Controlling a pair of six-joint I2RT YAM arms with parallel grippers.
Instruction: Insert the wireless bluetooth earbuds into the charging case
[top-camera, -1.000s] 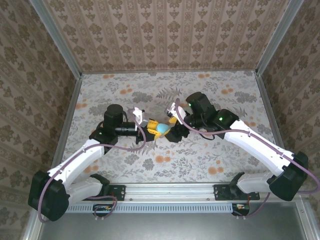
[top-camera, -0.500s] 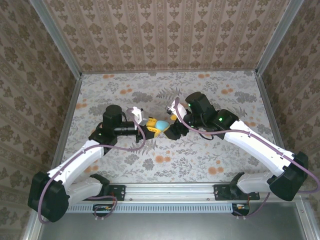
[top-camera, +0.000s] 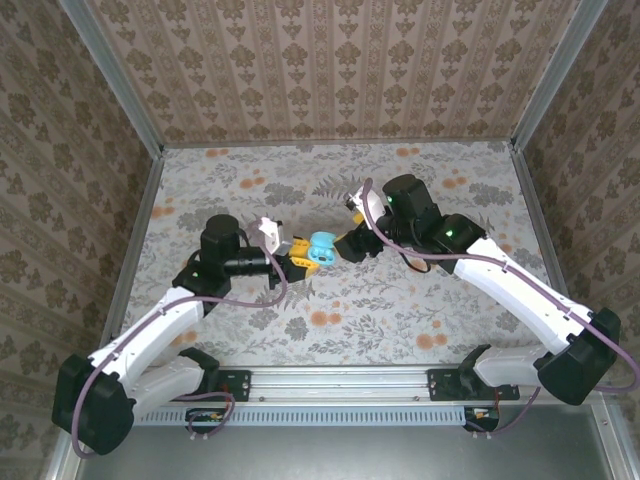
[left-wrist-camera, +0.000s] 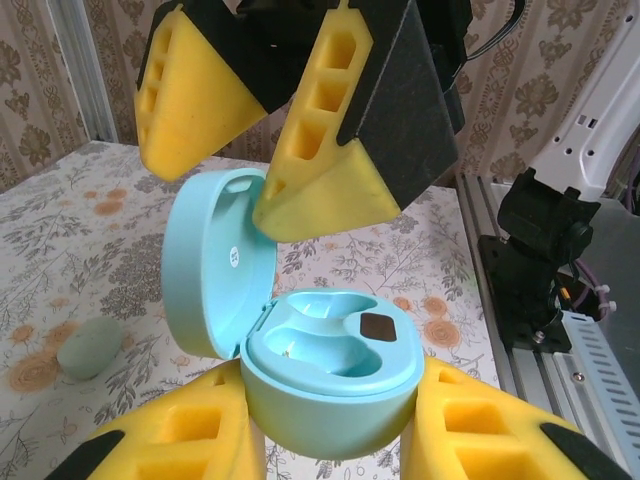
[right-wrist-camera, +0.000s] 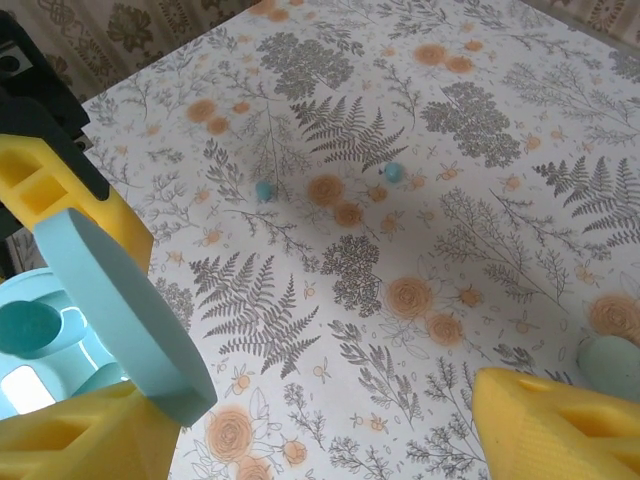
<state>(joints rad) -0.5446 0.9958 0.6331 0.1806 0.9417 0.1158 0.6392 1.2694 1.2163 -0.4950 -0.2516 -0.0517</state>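
My left gripper is shut on the light blue charging case and holds it above the table. The lid stands open to the left, and both wells inside are empty. My right gripper hangs open just above the case, with one yellow finger at the lid's upper edge. From above, the case sits between the left gripper and the right gripper. A pale green rounded object lies on the table; the right wrist view shows it beside its right finger.
Two small teal bits lie on the floral tablecloth beyond the right gripper. Patterned walls with metal posts close off the table at the back and sides. A rail runs along the near edge.
The right gripper has drawn back toward the far side, away from the case's front. The case has shifted slightly farther with the left gripper, and its open lid now shows from above.
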